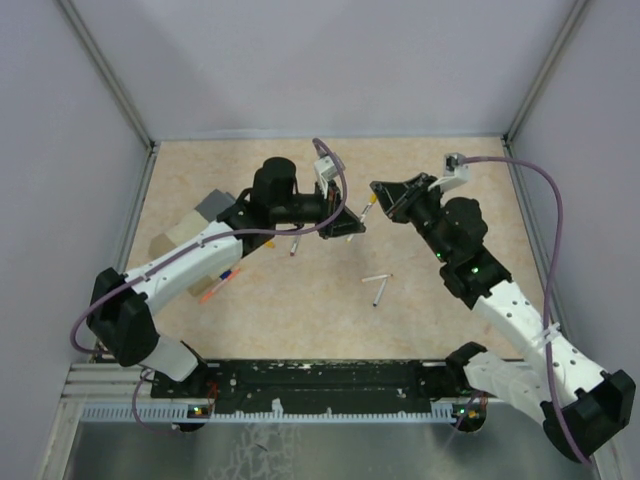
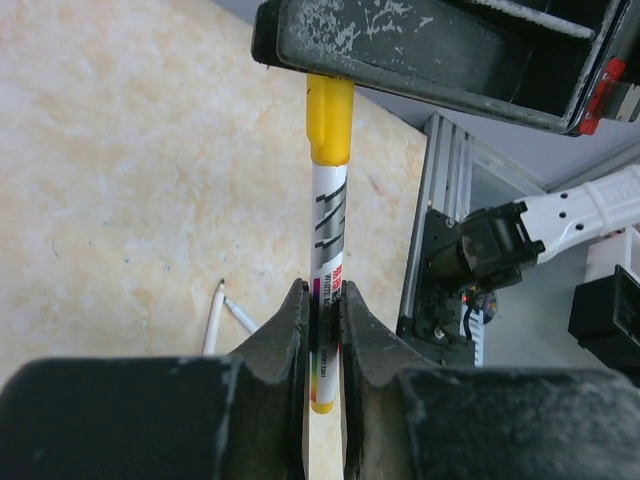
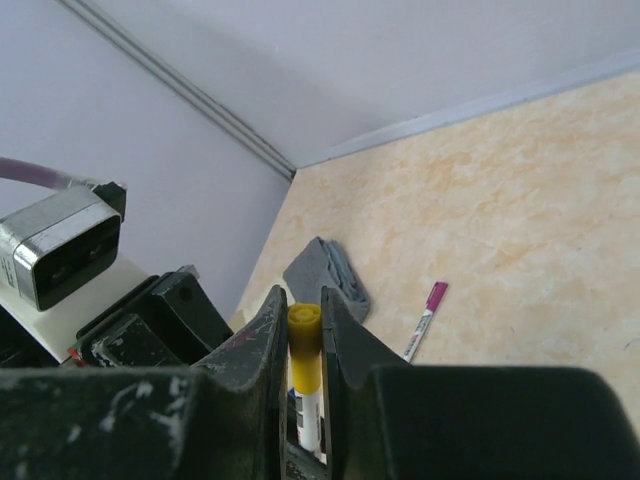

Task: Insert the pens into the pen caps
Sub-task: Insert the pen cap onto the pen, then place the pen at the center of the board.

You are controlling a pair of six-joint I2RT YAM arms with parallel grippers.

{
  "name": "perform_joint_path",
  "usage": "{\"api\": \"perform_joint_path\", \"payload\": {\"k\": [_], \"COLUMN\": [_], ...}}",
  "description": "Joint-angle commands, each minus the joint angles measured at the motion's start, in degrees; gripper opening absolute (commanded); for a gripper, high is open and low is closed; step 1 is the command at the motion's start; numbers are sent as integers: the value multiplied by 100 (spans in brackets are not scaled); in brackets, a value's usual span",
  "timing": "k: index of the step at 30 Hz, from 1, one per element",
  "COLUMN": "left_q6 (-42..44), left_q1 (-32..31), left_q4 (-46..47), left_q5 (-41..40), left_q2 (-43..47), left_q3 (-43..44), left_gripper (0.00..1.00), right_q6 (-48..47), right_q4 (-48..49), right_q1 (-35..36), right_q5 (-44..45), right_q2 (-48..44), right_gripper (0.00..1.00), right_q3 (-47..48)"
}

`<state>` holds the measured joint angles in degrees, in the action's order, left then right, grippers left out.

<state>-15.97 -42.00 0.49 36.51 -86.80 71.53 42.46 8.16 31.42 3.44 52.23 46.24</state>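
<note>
Top external view showed the beige counter point(image 1: 300, 330) as the biggest thing, with grey walls on three sides. Over it the left arm point(image 1: 190, 265) and the right arm point(image 1: 510, 310) reached inward, and their ends met above the middle of the counter. Folded grey and beige cloths lay at the left side, partly hidden by the left arm. The left hand point(image 2: 325, 300) was nearly closed, its two fingers pressing the white barrel of one pen point(image 2: 328, 220) close to its yellow rear end. The right hand point(image 3: 303, 305) was nearly closed too, and it gripped the yellow cap point(image 2: 330, 120). The cap sat on the front end of that same pen, so the pen hung in the air between both hands, well above the counter. How deep the tip sat inside, I could not tell. Two bare white pens point(image 1: 377, 278) lay together on the counter below the hands. A pen with a magenta cap point(image 3: 424, 322) lay near the cloths, and some pens with orange and blue ends point(image 1: 222, 283) lay just beside the left arm.
</note>
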Motion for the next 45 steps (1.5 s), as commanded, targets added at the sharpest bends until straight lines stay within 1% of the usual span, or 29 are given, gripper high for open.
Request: {"api": "perform_joint_path", "payload": {"k": [1, 5, 7, 13, 19, 21, 23, 28, 30, 34, 39, 45], "left_q6": [192, 183, 173, 168, 427, 458, 539, 660, 613, 248, -161, -278], "left_q1": [149, 148, 148, 148, 148, 129, 86, 60, 60, 69, 109, 371], "left_q4": [1230, 1047, 968, 673, -375, -633, -819, -1365, -1645, -2325, -2501, -2728], "left_q5": [-386, -401, -424, -492, -623, -651, -913, -1739, -2227, -3068, -4067, -4356], "left_q2": [164, 278, 303, 241, -188, -318, -398, -715, -926, -1489, -2032, -2571], "left_q3": [429, 116, -26, -237, -150, -152, -192, -177, -95, 264, 491, 902], "left_gripper": [0, 0, 0, 0, 0, 0, 0, 0, 0, 0, 0, 0], "right_q6": [-505, -847, -952, -1056, -1252, -1261, -1233, -1132, -1081, -1006, -908, -871], "right_q4": [-1542, -1505, -1417, -1306, -2046, -2235, -2306, -2225, -2220, -2269, -2315, -2218], "right_q1": [-12, -13, -10, -13, -12, -13, -13, -13, -13, -9, -13, -13], "right_q5": [-559, -202, -70, 201, 859, 1030, 1120, 1165, 1176, 1181, 1094, 893], "right_q2": [-86, -261, -393, -821, -946, -955, -995, -1070, -1042, -925, -757, -650], "right_gripper": [8, 23, 28, 36, 43, 48, 51, 53, 53, 53, 53, 53], "right_q3": [496, 845, 884, 592, 121, -28, -201, -449, -482, -493, -514, -613]}}
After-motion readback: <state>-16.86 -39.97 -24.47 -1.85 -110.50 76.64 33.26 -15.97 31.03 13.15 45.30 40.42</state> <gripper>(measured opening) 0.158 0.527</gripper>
